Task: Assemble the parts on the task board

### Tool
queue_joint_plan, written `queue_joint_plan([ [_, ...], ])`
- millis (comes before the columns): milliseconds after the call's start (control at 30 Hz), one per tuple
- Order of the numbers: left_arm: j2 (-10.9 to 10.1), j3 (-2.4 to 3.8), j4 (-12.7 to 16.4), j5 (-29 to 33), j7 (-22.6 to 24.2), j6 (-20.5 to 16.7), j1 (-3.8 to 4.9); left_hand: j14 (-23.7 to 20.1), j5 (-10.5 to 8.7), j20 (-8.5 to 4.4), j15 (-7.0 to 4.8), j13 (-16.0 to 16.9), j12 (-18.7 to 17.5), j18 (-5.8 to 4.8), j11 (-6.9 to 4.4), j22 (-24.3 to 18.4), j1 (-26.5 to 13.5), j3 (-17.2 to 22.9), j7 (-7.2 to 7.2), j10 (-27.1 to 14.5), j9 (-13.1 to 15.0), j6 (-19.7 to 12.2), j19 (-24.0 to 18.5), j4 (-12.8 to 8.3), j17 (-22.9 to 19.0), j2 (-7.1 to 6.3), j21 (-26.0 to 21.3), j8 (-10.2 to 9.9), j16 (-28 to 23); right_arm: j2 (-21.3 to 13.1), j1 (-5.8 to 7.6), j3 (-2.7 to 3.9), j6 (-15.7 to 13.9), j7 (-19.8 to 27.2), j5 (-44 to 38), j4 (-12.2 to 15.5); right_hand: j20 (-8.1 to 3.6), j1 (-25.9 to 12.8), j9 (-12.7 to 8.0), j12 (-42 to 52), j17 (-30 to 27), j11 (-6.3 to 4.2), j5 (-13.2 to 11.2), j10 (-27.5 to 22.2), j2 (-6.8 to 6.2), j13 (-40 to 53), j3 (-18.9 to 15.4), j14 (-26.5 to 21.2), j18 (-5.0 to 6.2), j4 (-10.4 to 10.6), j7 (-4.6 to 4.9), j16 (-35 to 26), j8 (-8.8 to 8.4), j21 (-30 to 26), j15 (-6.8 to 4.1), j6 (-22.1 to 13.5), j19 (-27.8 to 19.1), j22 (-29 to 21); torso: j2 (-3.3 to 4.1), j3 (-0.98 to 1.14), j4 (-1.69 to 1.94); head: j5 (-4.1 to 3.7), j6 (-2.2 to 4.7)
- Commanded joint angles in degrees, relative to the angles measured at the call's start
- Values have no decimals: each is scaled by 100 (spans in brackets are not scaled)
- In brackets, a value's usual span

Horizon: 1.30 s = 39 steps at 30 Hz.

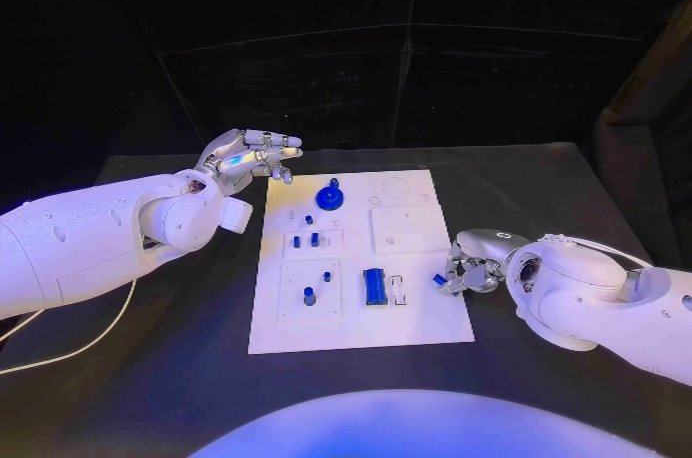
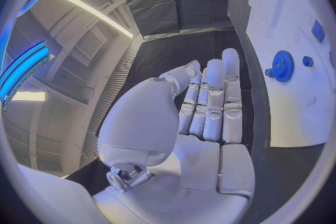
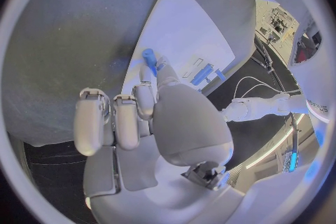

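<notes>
The white task board (image 1: 361, 263) lies mid-table. On it sit a blue gear (image 1: 330, 196), short blue pegs (image 1: 297, 242) and a long blue block (image 1: 375, 285). My right hand (image 1: 469, 268) hovers at the board's right edge and pinches a small blue peg (image 3: 150, 59) between thumb and a fingertip; the peg (image 1: 440, 279) is just over the board's edge beside the block. My left hand (image 1: 253, 156) is raised off the board's far left corner, fingers (image 2: 210, 101) stretched out and holding nothing. The gear (image 2: 283, 65) lies beyond its fingertips.
Bare black table surrounds the board on every side, with wide room at the front. A thin white cable (image 1: 87, 343) trails over the table under my left arm. More blue parts (image 1: 309, 296) stand in the board's near left panel.
</notes>
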Motion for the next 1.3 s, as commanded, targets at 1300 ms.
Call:
queue_joint_plan([
  [1300, 1, 2, 30, 13, 6, 114, 2, -53, 26, -15, -3, -7, 34, 33, 16, -5, -34, 22, 7, -41, -7, -53, -43, -22, -5, 6, -24, 37, -31, 637, -8, -13, -535, -263, 1352, 51, -26, -864, 12, 208, 331, -59, 1033, 170, -239, 140, 54, 376, -74, 628, -89, 76, -30, 63, -35, 362, 63, 222, 13, -2, 1, 47, -38],
])
